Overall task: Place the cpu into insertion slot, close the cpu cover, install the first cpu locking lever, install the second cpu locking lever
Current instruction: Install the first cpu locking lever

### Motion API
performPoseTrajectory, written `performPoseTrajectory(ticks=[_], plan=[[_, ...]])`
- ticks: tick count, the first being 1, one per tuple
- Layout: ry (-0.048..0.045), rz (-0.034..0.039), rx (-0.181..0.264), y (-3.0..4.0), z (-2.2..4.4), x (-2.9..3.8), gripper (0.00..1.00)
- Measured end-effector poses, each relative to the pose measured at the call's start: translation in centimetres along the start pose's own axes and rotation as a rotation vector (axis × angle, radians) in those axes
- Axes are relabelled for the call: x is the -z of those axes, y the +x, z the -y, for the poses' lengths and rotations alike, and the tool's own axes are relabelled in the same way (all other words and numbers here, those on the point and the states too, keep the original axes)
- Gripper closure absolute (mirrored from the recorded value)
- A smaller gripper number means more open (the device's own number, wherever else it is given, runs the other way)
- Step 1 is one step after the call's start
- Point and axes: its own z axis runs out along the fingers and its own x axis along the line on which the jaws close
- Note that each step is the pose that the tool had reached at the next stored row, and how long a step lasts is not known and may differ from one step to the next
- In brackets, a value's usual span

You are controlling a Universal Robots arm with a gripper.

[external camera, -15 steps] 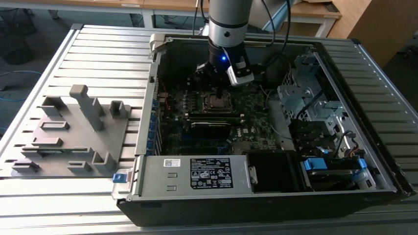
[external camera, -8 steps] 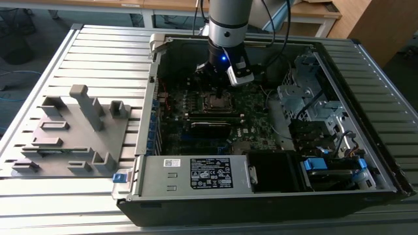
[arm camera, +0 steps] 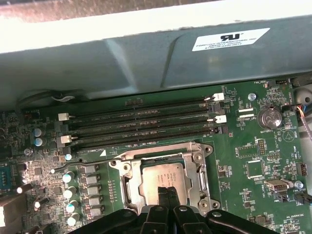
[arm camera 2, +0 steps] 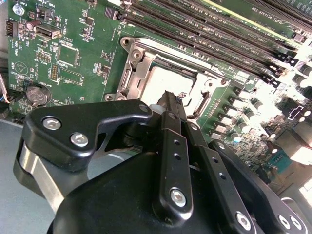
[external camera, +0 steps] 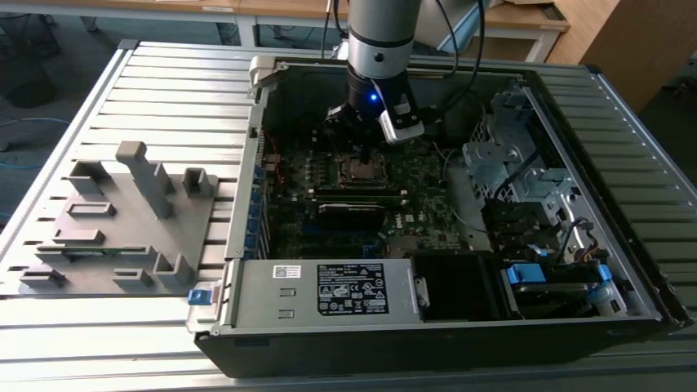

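The cpu shows its dull silver top inside the socket on the green motherboard. The cpu cover, a silver metal frame, lies flat around it. My gripper hovers just above the edge of the cpu, its two black fingers pressed together with nothing between them. In the second wrist view the gripper points down at the cpu, with the cpu cover around it. In the exterior view the arm reaches into the open computer case, with the gripper over the socket.
Long black memory slots run beside the socket, near the case wall. A drive cage and a power supply sit inside the case. A grey fixture rests on the slatted table at the exterior view's left.
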Motion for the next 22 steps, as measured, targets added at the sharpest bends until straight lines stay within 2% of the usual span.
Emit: performPoseTrajectory(ticks=[22], plan=[[0.0000, -0.0001, 0.000, 0.27, 0.04, 0.24, 0.90]])
